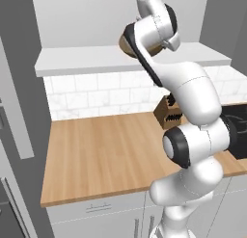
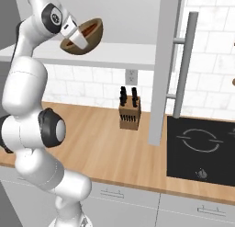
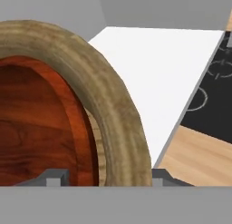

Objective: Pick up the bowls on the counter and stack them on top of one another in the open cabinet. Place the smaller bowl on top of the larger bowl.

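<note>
The smaller bowl [image 3: 41, 128], glossy dark reddish-brown, sits nested inside the larger bowl [image 3: 118, 105], whose thick tan rim curves around it. My gripper [image 3: 108, 175] is shut with both bowls' walls between its fingers. In the right base view the gripper [image 2: 79, 39] holds the pair tilted just above the open cabinet's white shelf [image 2: 124, 53]: the larger bowl's hull [image 2: 87, 46] is in shade and the red inside [image 2: 92, 26] faces up-left. In the left base view a tan edge of the larger bowl [image 1: 126, 46] peeks out from behind the arm at shelf [image 1: 82, 61] height.
A knife block [image 2: 129, 113] stands on the counter [image 2: 105, 143] below the shelf. The black stovetop [image 2: 202, 148] lies to the right. An open cabinet door [image 2: 167, 60] with a long handle [image 2: 183, 60] hangs right of the bowls, and another grey door [image 1: 14, 87] is at the left.
</note>
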